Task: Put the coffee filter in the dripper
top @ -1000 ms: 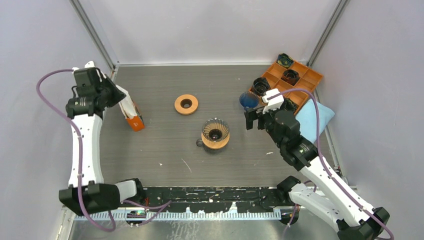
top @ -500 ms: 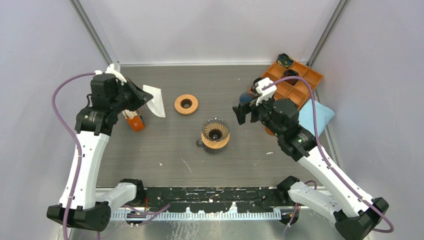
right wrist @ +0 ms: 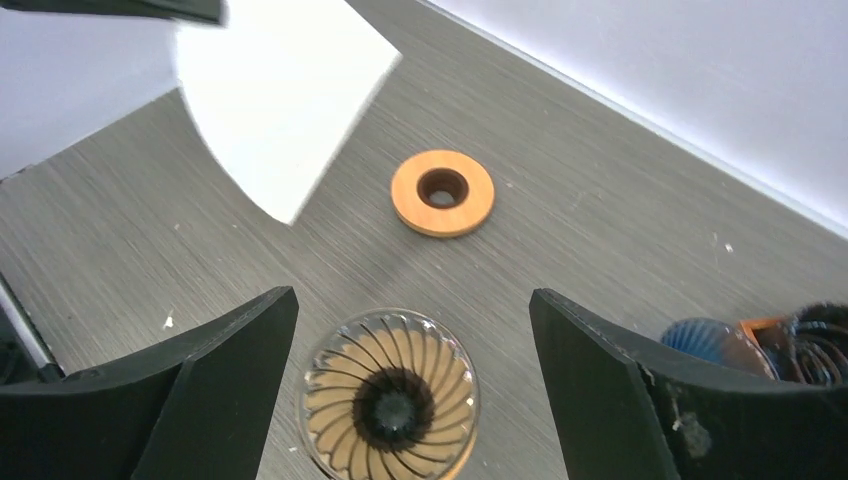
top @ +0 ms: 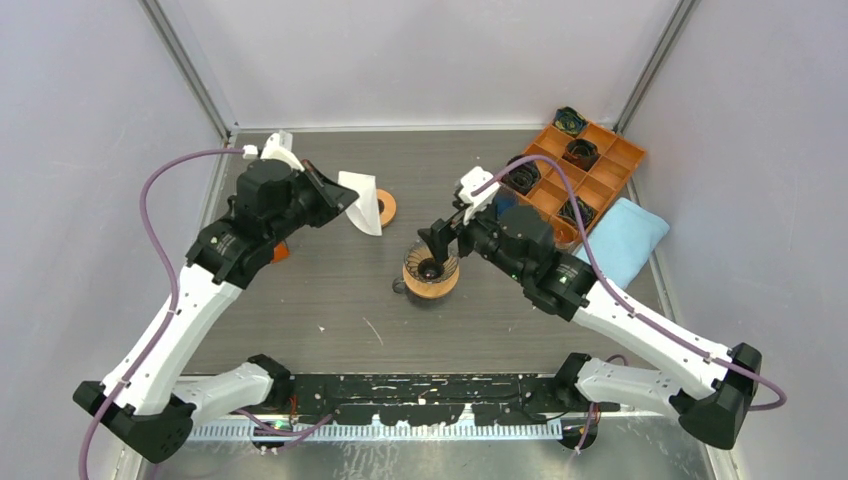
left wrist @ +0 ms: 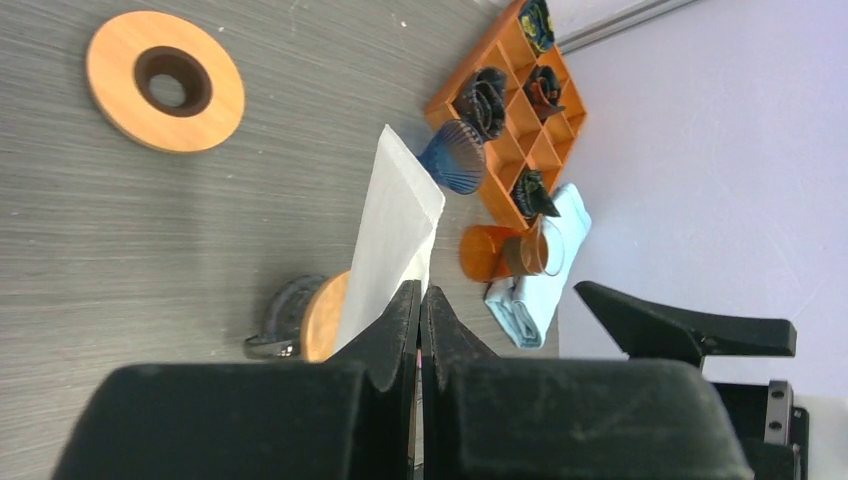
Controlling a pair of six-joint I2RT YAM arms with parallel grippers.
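The dripper (top: 431, 268), a ribbed glass cone on a wooden base with a dark handle, stands at the table's middle. My left gripper (top: 343, 196) is shut on the white paper coffee filter (top: 363, 203) and holds it in the air up and left of the dripper. In the left wrist view the filter (left wrist: 395, 230) sticks out past the closed gripper (left wrist: 420, 300), with the dripper's base (left wrist: 322, 318) below it. My right gripper (top: 440, 240) is open and empty well above the dripper. In the right wrist view the dripper (right wrist: 390, 395) lies between the spread gripper (right wrist: 412, 300).
A wooden ring (top: 385, 208) lies behind the filter. An orange compartment tray (top: 603, 160) with dark rolled-up cloth items stands at the back right, and a blue cloth (top: 628, 238) lies beside it. A blue ribbed cone (left wrist: 455, 158) and an orange cup (left wrist: 485, 252) sit near the tray.
My left arm has swung right from the left wall, carrying the filter toward the dripper. My right gripper has moved left from the tray to above the dripper.
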